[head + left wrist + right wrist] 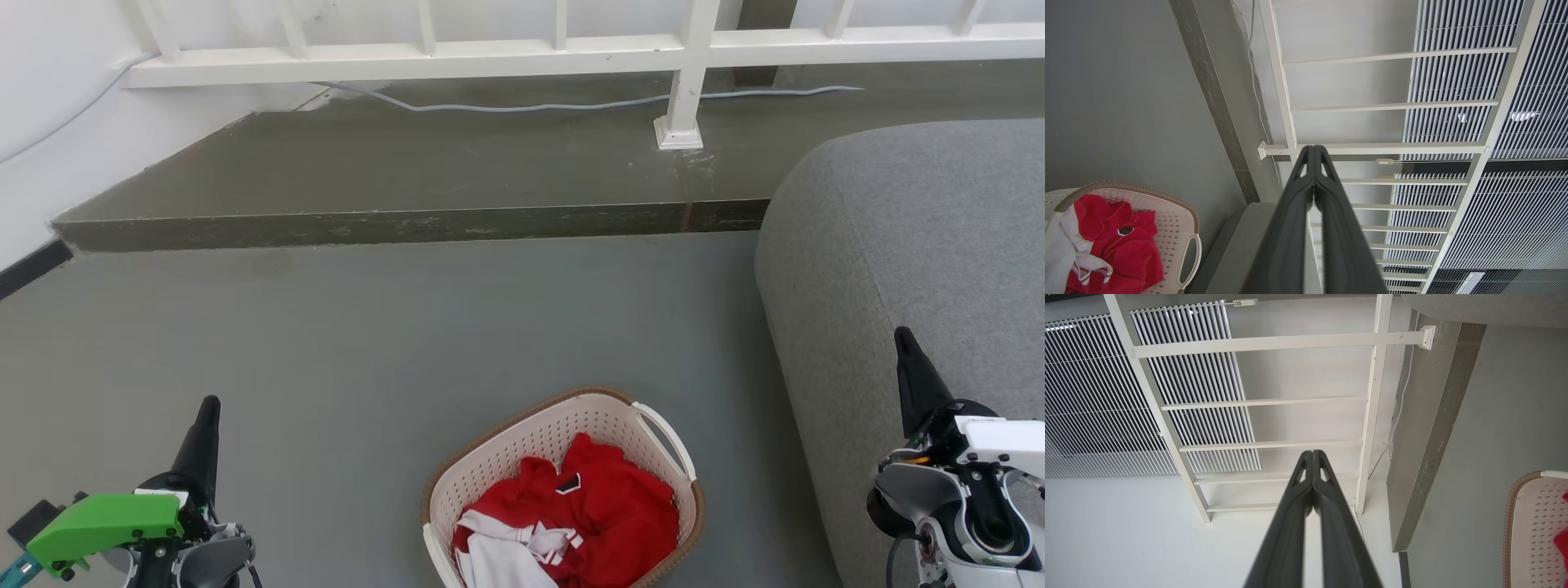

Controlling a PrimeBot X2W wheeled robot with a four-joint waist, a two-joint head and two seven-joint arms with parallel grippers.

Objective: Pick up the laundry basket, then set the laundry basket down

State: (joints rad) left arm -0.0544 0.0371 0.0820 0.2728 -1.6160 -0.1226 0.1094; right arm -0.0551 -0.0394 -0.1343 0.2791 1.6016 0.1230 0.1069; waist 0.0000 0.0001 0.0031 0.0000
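Flanking the laundry basket (522, 445), well apart from it, the left gripper (209, 408) and the right gripper (903, 339) hover, jaws clenched together.

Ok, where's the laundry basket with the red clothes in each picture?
Head view: the laundry basket sits at the bottom middle, on the grey floor, left of the sofa.
Left wrist view: bottom left corner, with the red clothes inside.
Right wrist view: cut off by the right edge, low down.
Shared landmark: the white railing post's foot on the raised step, seen in all three.
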